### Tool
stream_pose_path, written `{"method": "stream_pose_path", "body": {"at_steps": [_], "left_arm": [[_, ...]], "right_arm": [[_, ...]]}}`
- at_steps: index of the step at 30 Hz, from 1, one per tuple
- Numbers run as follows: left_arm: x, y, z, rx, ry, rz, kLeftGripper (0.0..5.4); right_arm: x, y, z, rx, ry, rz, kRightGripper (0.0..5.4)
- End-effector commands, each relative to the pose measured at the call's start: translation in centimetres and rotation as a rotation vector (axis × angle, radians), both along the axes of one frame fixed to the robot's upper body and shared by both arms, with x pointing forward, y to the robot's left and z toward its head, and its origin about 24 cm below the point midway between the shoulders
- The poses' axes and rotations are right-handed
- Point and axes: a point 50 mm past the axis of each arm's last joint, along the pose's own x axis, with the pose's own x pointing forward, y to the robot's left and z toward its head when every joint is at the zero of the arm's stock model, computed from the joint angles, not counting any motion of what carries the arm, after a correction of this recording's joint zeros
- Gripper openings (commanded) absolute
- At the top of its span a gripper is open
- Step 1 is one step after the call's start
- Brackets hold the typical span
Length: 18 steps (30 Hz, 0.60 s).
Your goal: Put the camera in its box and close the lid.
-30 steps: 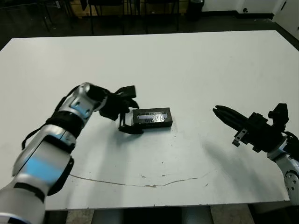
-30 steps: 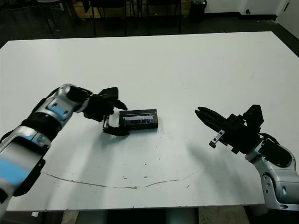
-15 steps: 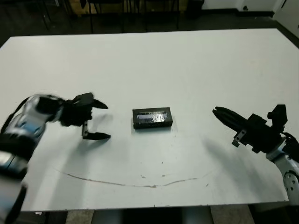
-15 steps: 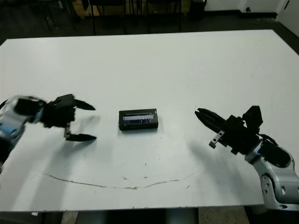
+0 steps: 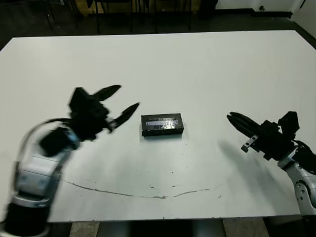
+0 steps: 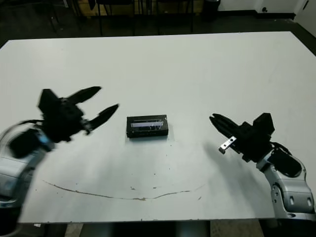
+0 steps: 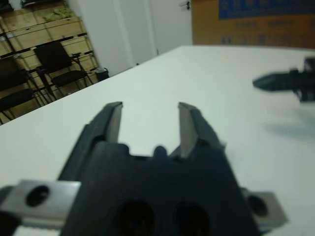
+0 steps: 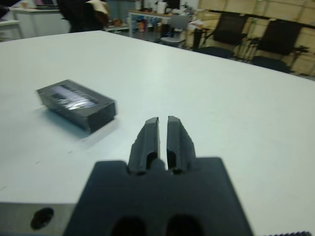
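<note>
The box [image 5: 162,125] lies in the middle of the white table with the lid [image 5: 161,121] on top of it, pale strip facing up. It also shows in the right wrist view as the box [image 8: 77,104]. The camera is hidden. My left gripper [image 5: 127,97] is open and empty, raised above the table to the left of the box, its fingers [image 7: 114,123] wide apart and angled towards it. My right gripper [image 5: 231,117] is shut with nothing in it, well to the right of the box and pointing past it; its fingers [image 8: 150,135] sit together.
A thin dark line [image 5: 148,193] runs across the table [image 5: 207,64] near its front edge. Chairs [image 8: 236,34] stand beyond the far edge. The left wrist view also catches my right gripper [image 7: 280,81] across the table.
My left gripper drew back left from the box's end, then rose and swung up, fingers open wide. The box and lid stayed put. The right arm barely moved.
</note>
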Motion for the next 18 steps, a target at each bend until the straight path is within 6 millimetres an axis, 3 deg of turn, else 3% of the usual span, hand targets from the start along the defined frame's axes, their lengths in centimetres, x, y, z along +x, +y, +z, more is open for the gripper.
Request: {"method": "stream_pose_path", "body": {"at_steps": [1,10,18], "left_arm": [[0.9,-2.2,-0.8,-0.012,0.090,0.040,1.86],[2.4,-5.3,-3.4,0.040,0.286,0.210,0.11],[2.3,-6.0,-6.4,0.038,0.425,0.251,0.01]], "right_arm": [[-0.2,-0.3,-0.3,-0.010,0.007,-0.024,0.00],[-1.1,-0.1,0.1,-0.045,0.017,-0.067,0.00],[-1.2,-0.1,0.2,-0.033,0.031,-0.065,0.00]]}}
